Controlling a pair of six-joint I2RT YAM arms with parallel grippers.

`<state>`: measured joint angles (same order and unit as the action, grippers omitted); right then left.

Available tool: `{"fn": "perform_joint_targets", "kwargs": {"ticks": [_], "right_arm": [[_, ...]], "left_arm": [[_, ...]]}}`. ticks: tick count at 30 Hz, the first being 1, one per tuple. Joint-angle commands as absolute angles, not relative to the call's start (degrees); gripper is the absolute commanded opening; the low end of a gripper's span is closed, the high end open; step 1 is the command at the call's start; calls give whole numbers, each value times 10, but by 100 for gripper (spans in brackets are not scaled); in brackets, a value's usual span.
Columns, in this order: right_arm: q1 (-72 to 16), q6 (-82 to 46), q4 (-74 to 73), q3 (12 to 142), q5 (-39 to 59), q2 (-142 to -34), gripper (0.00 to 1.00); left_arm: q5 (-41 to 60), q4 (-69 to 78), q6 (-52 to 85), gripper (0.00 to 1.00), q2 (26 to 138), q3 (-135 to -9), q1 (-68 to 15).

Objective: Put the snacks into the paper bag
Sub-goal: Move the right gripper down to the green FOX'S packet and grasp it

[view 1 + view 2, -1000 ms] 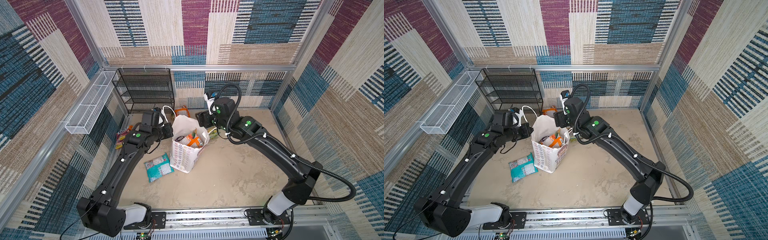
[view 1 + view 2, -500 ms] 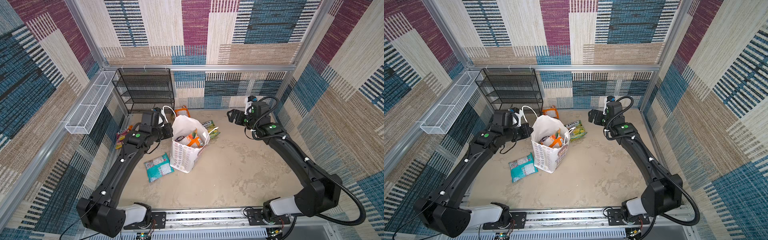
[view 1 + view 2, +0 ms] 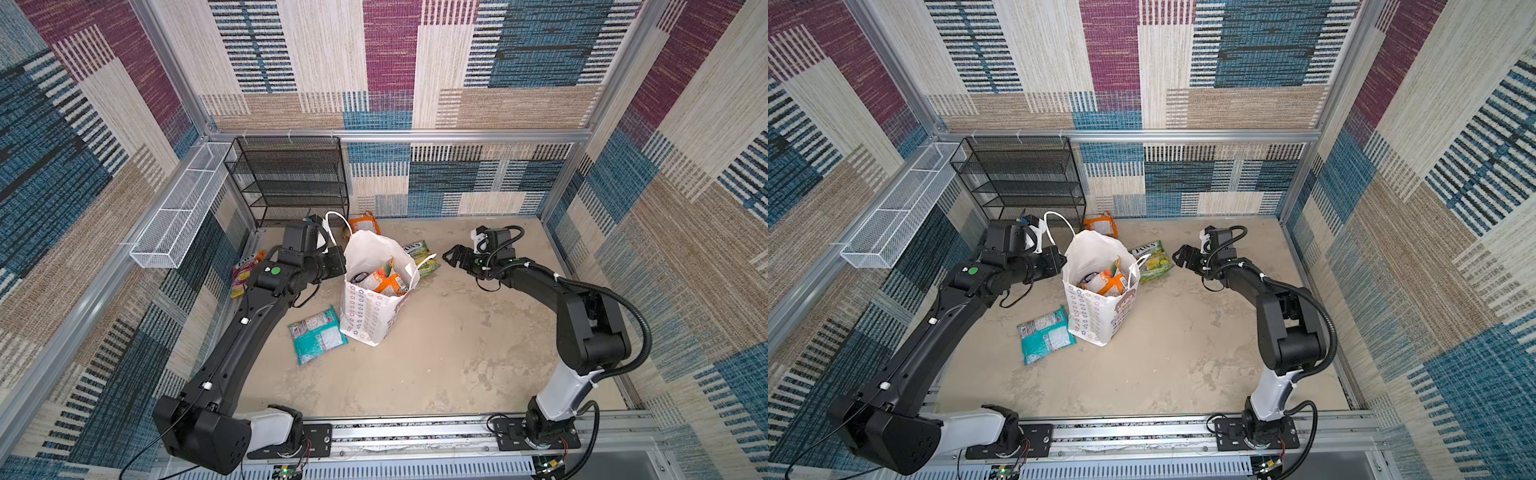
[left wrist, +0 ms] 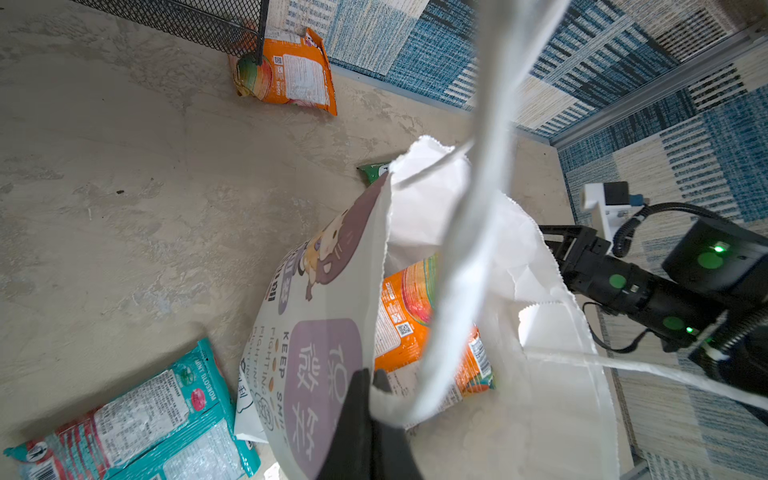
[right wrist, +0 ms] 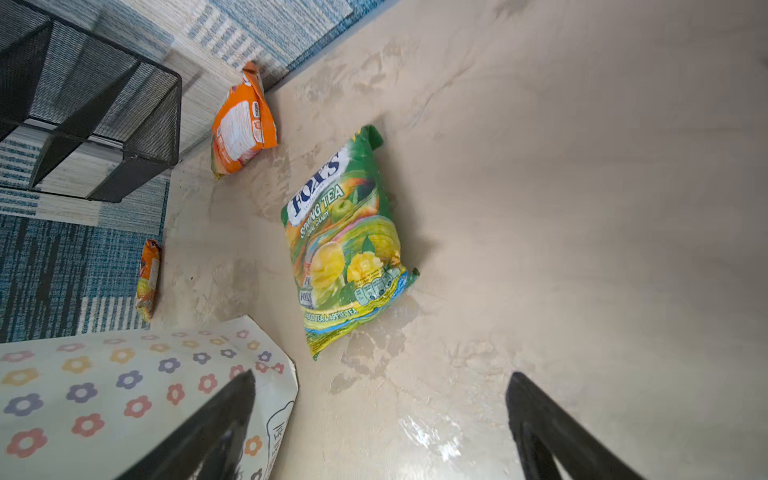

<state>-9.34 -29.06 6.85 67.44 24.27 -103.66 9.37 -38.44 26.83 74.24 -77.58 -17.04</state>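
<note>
Standing upright in both top views, the bag [image 3: 365,320] gapes upward, snacks [image 3: 390,282] inside. Left wrist view: left hand [image 4: 368,386] clenches the bag. Right wrist view: right hand [image 5: 382,376] released; green pouch [image 5: 345,245] lies flat on the surface [image 5: 582,208], top toward the wall [image 5: 249,25].

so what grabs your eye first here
The white paper bag stands open mid-floor with an orange pouch inside, its rim pinched by the left gripper. A teal pouch lies beside it, and a green FOX'S pouch lies between the bag and the open right gripper.
</note>
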Motion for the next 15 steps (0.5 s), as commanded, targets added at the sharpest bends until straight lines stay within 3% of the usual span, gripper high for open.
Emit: {"fn": "perform_joint_targets", "kwargs": {"ticks": [1,9,15], "right_arm": [[-93,-298,29,701,291,-1082,92],[-93,-319,-5,723,338,-1160,83],[-94,-323,-12,749,376,-1212,69]], "left_arm": [[96,-394,255,1,745,-779,-171],[92,-393,253,1,745,-778,-171],[93,-393,252,1,745,-778,-171]]}}
